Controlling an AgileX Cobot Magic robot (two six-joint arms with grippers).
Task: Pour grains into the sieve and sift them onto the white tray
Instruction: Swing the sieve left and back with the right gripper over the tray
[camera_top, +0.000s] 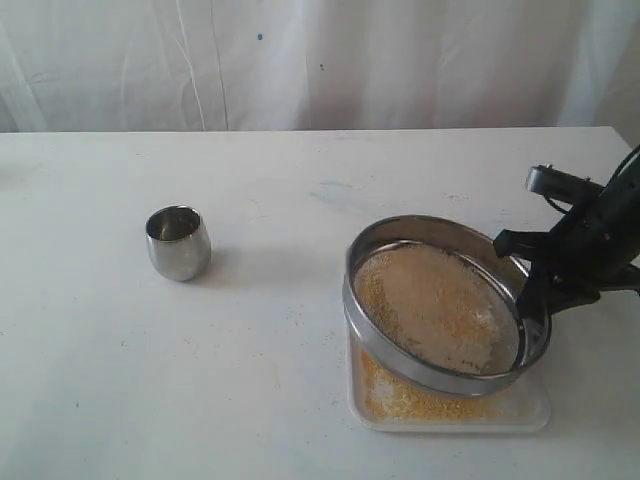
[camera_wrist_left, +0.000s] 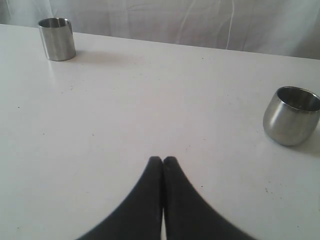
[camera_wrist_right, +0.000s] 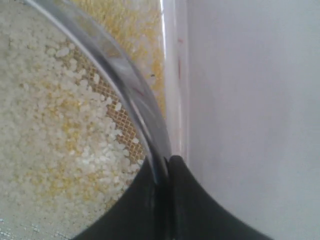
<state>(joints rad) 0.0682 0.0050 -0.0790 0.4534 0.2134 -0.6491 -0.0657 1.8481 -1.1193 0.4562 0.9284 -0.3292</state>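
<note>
Grains (camera_top: 430, 300), mostly whitish rice with some yellow specks, lie in the sieve (camera_top: 395, 350), which tilts over the white tray (camera_top: 530, 412). Fine yellow granules (camera_top: 400, 400) cover the tray beneath the sieve. Right claw (camera_wrist_right: 166, 161) pinches the sieve's rim. Left claw (camera_wrist_left: 163, 161) is pressed together, empty, over the surface (camera_top: 250, 380). A rounded steel cup (camera_top: 178, 242) stands well apart from the sieve.

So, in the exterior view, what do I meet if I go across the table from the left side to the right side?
rounded steel cup → sieve → right gripper, clamped on the sieve's rim
</note>
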